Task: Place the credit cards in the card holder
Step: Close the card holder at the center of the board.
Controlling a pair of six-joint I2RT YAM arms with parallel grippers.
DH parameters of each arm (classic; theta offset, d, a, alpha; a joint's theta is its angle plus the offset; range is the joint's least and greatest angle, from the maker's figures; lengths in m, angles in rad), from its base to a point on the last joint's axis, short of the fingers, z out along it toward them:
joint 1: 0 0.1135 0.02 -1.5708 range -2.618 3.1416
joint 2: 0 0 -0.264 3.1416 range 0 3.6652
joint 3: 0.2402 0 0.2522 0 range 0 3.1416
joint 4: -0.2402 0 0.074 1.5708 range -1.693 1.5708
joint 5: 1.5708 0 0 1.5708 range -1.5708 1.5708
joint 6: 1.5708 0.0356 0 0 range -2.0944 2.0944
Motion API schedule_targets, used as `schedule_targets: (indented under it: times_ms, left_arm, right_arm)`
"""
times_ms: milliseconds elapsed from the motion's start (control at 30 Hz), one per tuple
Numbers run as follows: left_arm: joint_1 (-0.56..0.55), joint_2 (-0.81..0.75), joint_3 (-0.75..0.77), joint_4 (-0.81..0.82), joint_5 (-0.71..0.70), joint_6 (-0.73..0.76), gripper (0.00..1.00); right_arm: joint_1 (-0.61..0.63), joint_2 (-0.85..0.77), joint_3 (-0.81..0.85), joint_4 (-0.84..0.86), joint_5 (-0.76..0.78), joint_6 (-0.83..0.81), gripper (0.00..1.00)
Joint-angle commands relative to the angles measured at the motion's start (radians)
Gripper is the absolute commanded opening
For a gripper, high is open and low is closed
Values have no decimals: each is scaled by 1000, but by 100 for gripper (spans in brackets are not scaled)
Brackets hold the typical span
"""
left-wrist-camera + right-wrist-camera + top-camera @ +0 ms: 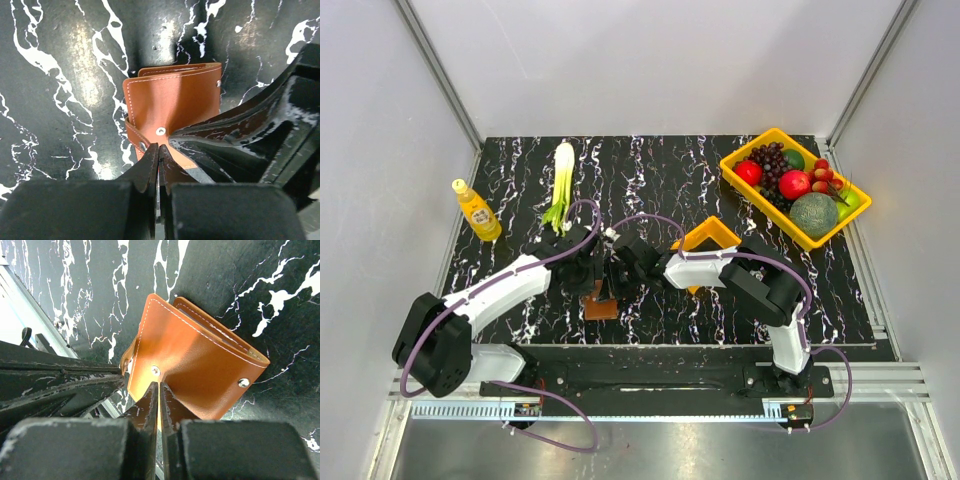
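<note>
The card holder [601,306] lies near the tabletop's [650,322] near edge, left of its middle. The left tool [158,152] and the right tool [159,390] meet there from opposite sides, each clamped thin on its leather edge.

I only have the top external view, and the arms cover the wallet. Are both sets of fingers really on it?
Observer: Yes for the left: the left fingers are shut on the card holder at its left edge, beside a snap stud.
Operator: And the right?
Observer: The right fingers pinch the leather beside that same stud.
Operator: Any card inside yet?
Observer: None shows in either wrist view; only a second leather layer behind the front one.
</note>
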Motion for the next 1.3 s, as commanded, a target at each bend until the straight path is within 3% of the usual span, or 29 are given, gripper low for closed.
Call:
schedule_targets:
  times_ms: [0, 200, 267, 300, 467, 767, 1267]
  left_arm:
    - [-4, -26, -9, 77, 39, -15, 0]
    - [-4, -6, -10, 60, 39, -9, 0]
    - [-4, -28, 4, 42, 19, -9, 38]
    - [-4, -38, 17, 25, 15, -4, 43]
    - [-6, -63, 58, -39, -33, -7, 52]
    - [-7, -102, 58, -85, -83, -43, 52]
    - [-41, 35, 64, -82, -108, -55, 43]
  right_arm:
    - [10, 37, 5, -50, 21, -27, 9]
    - [11, 33, 3, -50, 23, -26, 9]
    - [10, 35, 3, -50, 21, -26, 9]
    - [10, 35, 3, -48, 20, -26, 9]
    - [8, 33, 5, -48, 18, -26, 9]
    - [10, 33, 0, -46, 18, -26, 9]
    - [10, 35, 5, -46, 15, -29, 9]
